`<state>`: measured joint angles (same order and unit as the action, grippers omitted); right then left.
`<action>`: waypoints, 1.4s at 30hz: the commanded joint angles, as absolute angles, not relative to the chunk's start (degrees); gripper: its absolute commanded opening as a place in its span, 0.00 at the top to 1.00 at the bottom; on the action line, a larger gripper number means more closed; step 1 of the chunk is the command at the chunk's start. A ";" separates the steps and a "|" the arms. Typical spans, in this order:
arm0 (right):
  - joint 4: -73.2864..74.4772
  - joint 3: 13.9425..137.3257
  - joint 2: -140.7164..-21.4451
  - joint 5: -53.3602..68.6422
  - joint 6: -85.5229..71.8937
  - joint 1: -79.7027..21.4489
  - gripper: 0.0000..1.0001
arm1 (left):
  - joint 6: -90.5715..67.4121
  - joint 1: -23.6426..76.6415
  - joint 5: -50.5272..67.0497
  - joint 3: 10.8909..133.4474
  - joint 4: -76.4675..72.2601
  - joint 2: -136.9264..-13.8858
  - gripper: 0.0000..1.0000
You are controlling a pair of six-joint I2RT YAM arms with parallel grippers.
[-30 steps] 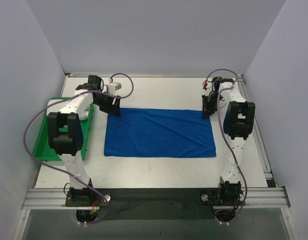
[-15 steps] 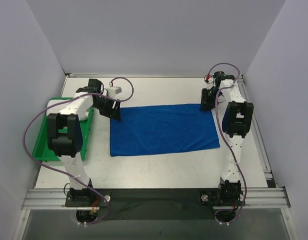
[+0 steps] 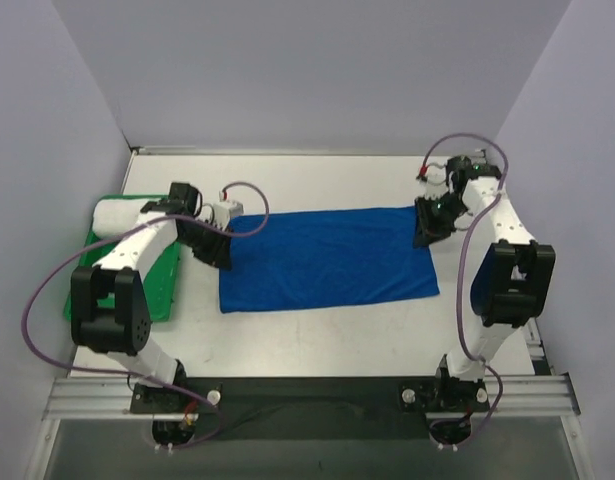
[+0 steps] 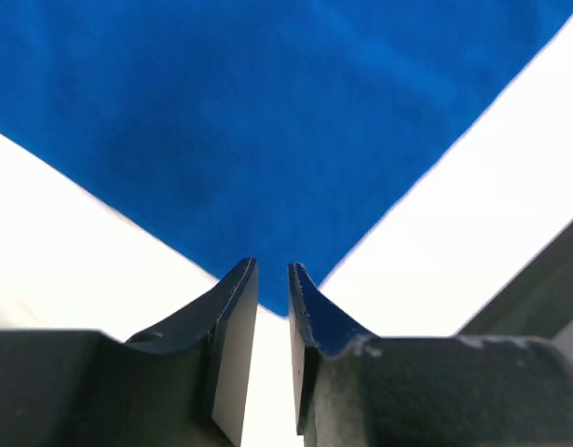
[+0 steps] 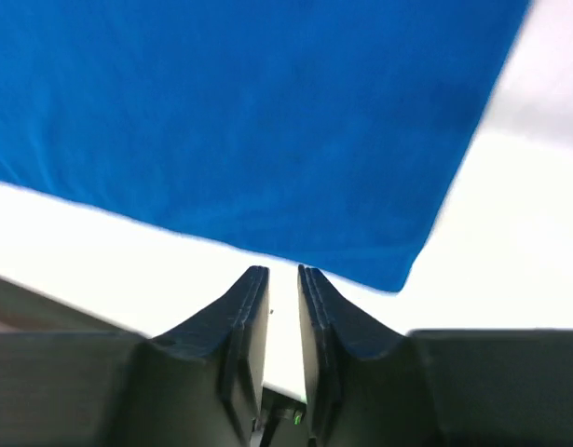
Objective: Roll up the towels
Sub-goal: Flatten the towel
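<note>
At the towel's corner the left tool (image 4: 273, 270) sits nearly clenched; whether it pinches cloth I cannot tell. The right tool (image 5: 283, 272), clenched on nothing, is just beside the towel's edge. The towel (image 3: 327, 258) lies flat on the bench (image 3: 317, 335). It looks light and limp, best pinched at the corners.

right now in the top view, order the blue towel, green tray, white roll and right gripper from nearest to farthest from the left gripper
1. blue towel, left edge beside the left gripper
2. green tray, to its left
3. white roll, tray's far end
4. right gripper, across the towel
</note>
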<state>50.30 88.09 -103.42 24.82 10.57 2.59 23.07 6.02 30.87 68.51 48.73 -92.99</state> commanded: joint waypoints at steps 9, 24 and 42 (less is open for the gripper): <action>47.03 71.02 -106.52 17.58 11.43 2.99 0.88 | 27.25 9.14 24.26 58.10 51.86 -87.36 0.73; 45.62 67.94 -107.84 11.87 13.18 5.71 0.91 | 25.40 12.30 21.18 57.74 49.13 -91.05 0.77; 48.06 66.09 -112.41 5.81 15.38 4.75 0.85 | 29.53 15.03 9.06 53.70 51.15 -97.74 0.79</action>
